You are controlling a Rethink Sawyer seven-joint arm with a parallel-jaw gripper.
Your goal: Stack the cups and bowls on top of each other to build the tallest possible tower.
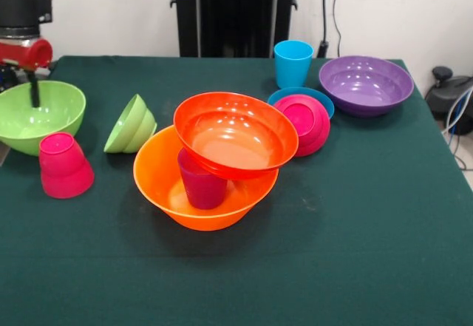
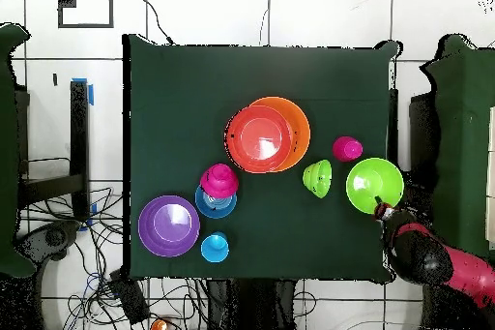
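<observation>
The tower stands mid-table: a large orange bowl (image 1: 159, 182) (image 2: 296, 118) holds an upright purple-magenta cup (image 1: 199, 183), and a red-orange bowl (image 1: 235, 132) (image 2: 259, 139) rests tilted on that cup. My gripper (image 1: 33, 93) (image 2: 379, 210) hangs at the rim of the large lime green bowl (image 1: 44, 119) (image 2: 372, 181), far from the tower. Beside that bowl a red-pink cup (image 1: 64, 165) (image 2: 346, 148) stands upside down. A small lime green bowl (image 1: 131, 125) (image 2: 316, 177) lies on its side. A pink-red small bowl (image 1: 304, 123) (image 2: 219, 180) leans on a blue small bowl (image 1: 301, 93) (image 2: 215, 204).
A sky blue cup (image 1: 293, 63) (image 2: 215, 247) stands upright near the table's edge, next to a large purple bowl (image 1: 366, 84) (image 2: 168, 225). The dark green cloth (image 1: 355, 230) covers the table. Cables lie on the floor off the table's side.
</observation>
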